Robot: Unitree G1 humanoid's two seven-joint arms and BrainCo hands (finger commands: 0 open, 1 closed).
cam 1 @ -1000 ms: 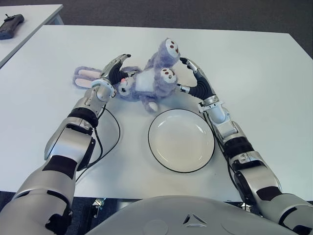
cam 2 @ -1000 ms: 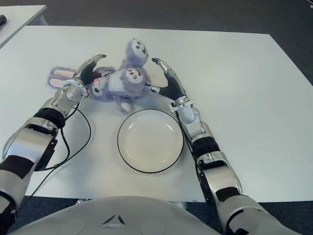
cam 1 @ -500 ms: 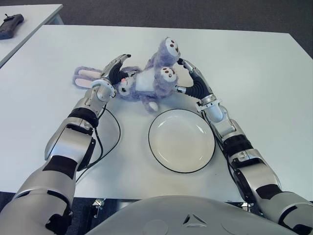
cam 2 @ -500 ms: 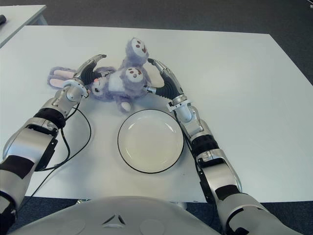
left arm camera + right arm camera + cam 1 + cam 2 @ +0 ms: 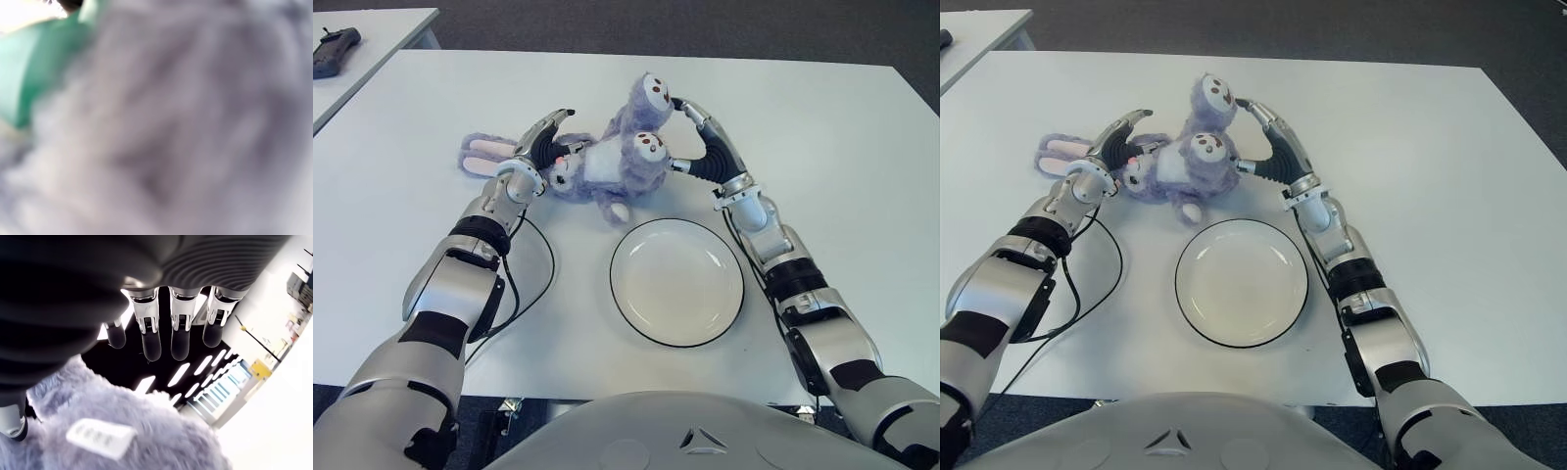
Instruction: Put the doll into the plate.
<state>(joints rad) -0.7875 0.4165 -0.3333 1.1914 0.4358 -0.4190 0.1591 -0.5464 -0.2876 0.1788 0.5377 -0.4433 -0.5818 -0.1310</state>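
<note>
A purple plush bunny doll (image 5: pixel 605 166) lies on the white table (image 5: pixel 822 127) just behind the plate (image 5: pixel 677 338), ears to the left and both feet up on the right. My left hand (image 5: pixel 544 143) sits at the doll's head, fingers arched over it and spread. Fur (image 5: pixel 186 127) fills the left wrist view. My right hand (image 5: pixel 698 137) is at the doll's feet, its fingertips against the upper foot and its thumb by the lower one. In the right wrist view the fingers (image 5: pixel 179 340) stretch straight out above the fur (image 5: pixel 122 440), not closed on it. The white, dark-rimmed plate holds nothing.
A black cable (image 5: pixel 544 276) loops on the table left of the plate, beside my left forearm. A dark handheld device (image 5: pixel 333 49) lies on a second table at the far left. Bare table stretches to the right of my right arm.
My right hand has moved up and in toward the doll's feet, and its fingertips now reach the upper foot. The left hand and the doll have barely shifted.
</note>
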